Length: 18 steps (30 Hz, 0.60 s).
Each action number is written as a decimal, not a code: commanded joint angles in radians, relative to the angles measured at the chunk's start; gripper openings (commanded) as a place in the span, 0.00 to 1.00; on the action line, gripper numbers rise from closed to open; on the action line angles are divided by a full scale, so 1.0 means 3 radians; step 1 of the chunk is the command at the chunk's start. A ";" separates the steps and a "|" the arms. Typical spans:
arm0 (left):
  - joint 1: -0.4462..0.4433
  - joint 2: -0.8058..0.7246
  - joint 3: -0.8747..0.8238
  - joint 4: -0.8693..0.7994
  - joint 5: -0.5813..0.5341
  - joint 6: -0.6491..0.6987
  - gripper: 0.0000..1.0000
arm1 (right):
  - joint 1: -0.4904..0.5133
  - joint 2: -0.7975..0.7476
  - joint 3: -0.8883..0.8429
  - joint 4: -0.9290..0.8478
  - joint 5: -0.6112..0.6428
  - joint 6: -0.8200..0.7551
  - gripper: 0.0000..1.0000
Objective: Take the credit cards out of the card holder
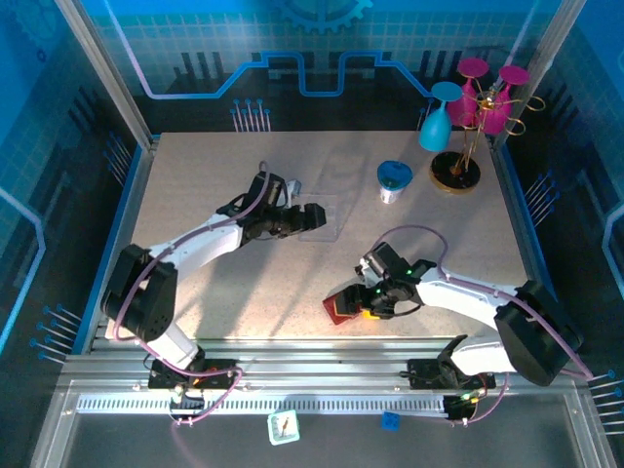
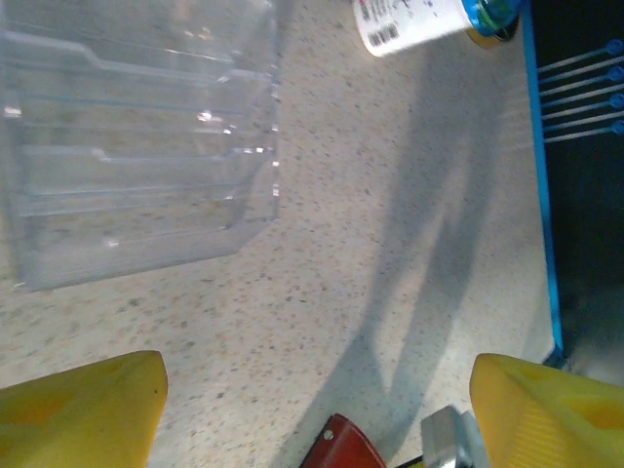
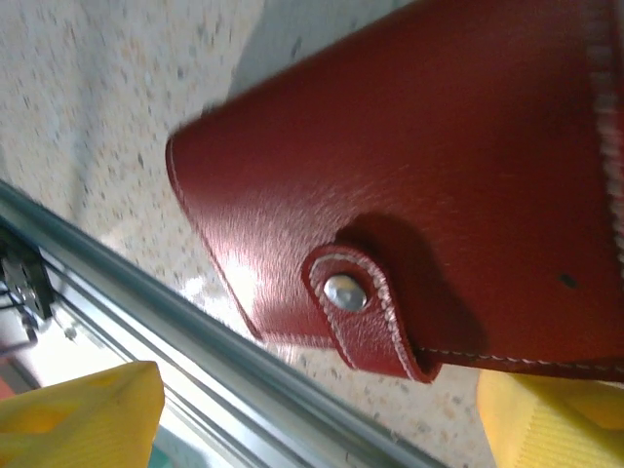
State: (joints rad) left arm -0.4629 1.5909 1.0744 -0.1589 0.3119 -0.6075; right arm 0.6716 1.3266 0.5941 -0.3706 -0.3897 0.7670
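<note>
One glossy red card holder [image 3: 419, 166], tab [image 3: 375, 336] fastened by a silver stud [image 3: 345, 292]; left gripper [image 2: 317, 395] and right gripper [image 3: 317, 390] spread, empty

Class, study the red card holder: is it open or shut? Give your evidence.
Shut. The card holder is folded, and its closing tab lies fastened over the cover by the metal snap.

A pale speckled desk [image 1: 214, 185] is edged with a blue strip [image 1: 115, 244] on its left and slotted aluminium rails [image 1: 322, 366] along the near side. Blue panel walls [image 1: 146, 49] printed with circuit lines and a gear close it in, with slanting aluminium posts [image 1: 102, 68] at the back corners. Bright overhead light casts soft shadows.
</note>
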 commanded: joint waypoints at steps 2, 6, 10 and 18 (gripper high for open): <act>-0.0019 -0.0284 -0.0098 -0.0308 -0.0448 -0.0050 0.82 | -0.0181 0.0185 0.0067 0.0226 -0.0070 -0.0057 0.84; -0.0022 -0.0321 -0.0252 -0.0399 -0.0317 -0.0160 0.77 | -0.0195 0.0402 0.0133 0.0460 -0.0249 -0.0037 0.81; -0.0017 -0.0370 -0.0557 -0.0187 -0.0092 -0.0350 0.69 | -0.0185 0.0582 0.0227 0.0595 -0.0326 -0.0016 0.79; 0.0007 -0.0381 -0.1031 0.0295 0.0230 -0.0608 0.57 | -0.0109 0.0857 0.0452 0.0702 -0.0440 -0.0003 0.72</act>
State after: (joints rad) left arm -0.4629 1.4963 0.7826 -0.1425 0.3176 -0.7513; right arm 0.6014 1.5143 0.7013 -0.4126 -0.4427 0.7864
